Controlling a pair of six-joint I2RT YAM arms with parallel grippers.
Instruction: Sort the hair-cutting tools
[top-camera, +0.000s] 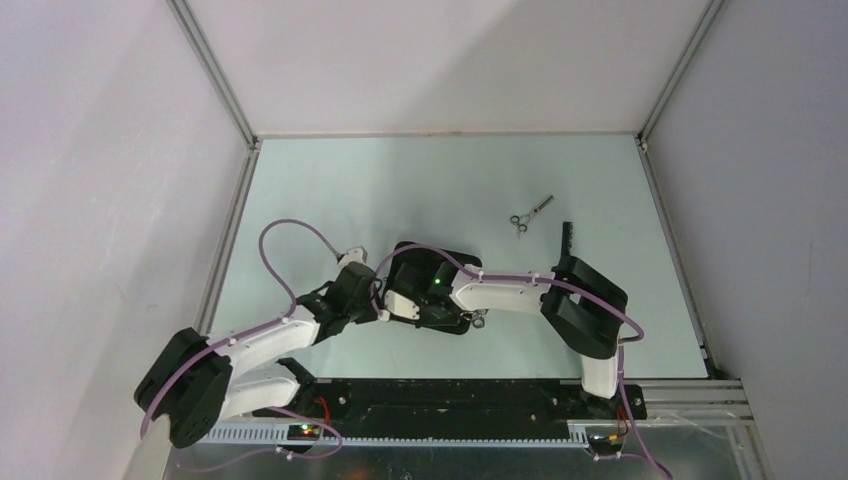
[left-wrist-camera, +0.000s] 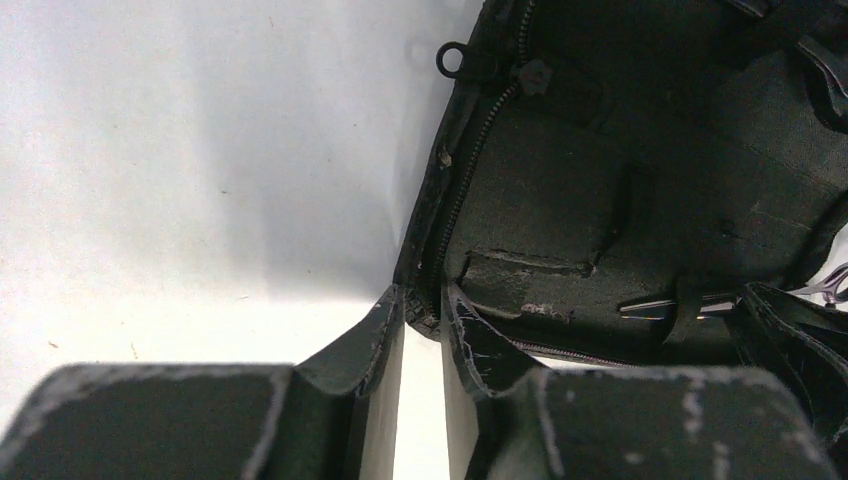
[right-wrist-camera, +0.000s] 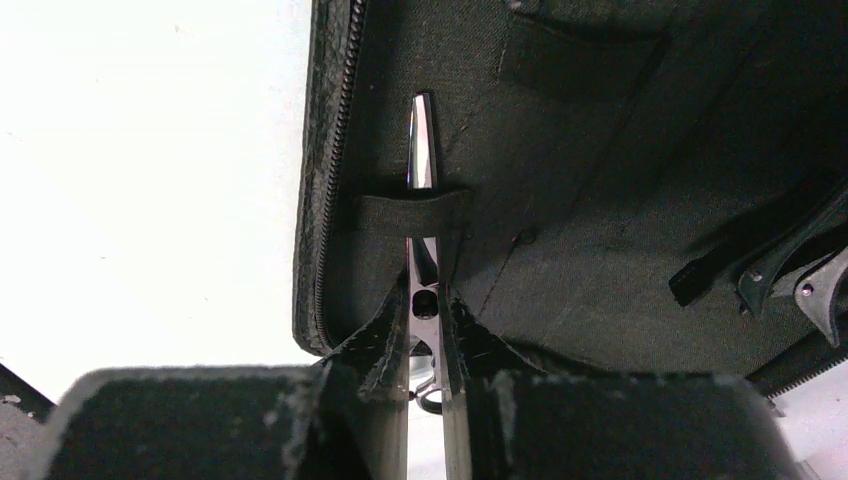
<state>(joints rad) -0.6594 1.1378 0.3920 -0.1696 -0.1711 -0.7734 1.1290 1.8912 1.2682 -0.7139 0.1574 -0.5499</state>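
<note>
**Left wrist view.** Closest to the lens is the left hand (left-wrist-camera: 422, 318). Its two scuffed black fingers (left-wrist-camera: 365, 335) have their tips near together, with the zippered rim of the black case (left-wrist-camera: 560, 180) caught between them — a pinch on the case's edge. The case lies open on the pale surface (left-wrist-camera: 200, 200), dark fabric lining up, with the zip pull ring (left-wrist-camera: 452, 58) partway along its left edge. Deeper in, the blade of the strapped scissors (left-wrist-camera: 650, 304) shows silver under a fabric strap (left-wrist-camera: 686, 300).

**Right wrist view.** The right hand (right-wrist-camera: 425, 315) is pressed onto those scissors at the pivot screw, one finger on each side. The blades are closed and run away from the lens beneath the strap loop, with the tip clear beyond it. A ring handle peeks out low between the fingers. The scissors lie flat on the lining, just inside the case's zippered left edge.

**Top view.** The case sits near the middle of the surface, mostly covered by the two wrists — left hand at its left edge, right arm reaching across from the right. The loose scissors (top-camera: 530, 213) lie on bare surface beyond and to the right of the case, apart from it, blades closed and pointing up-right. The black comb (top-camera: 567, 236) lies just right of them, its near end hidden behind the right arm's elbow.
</note>
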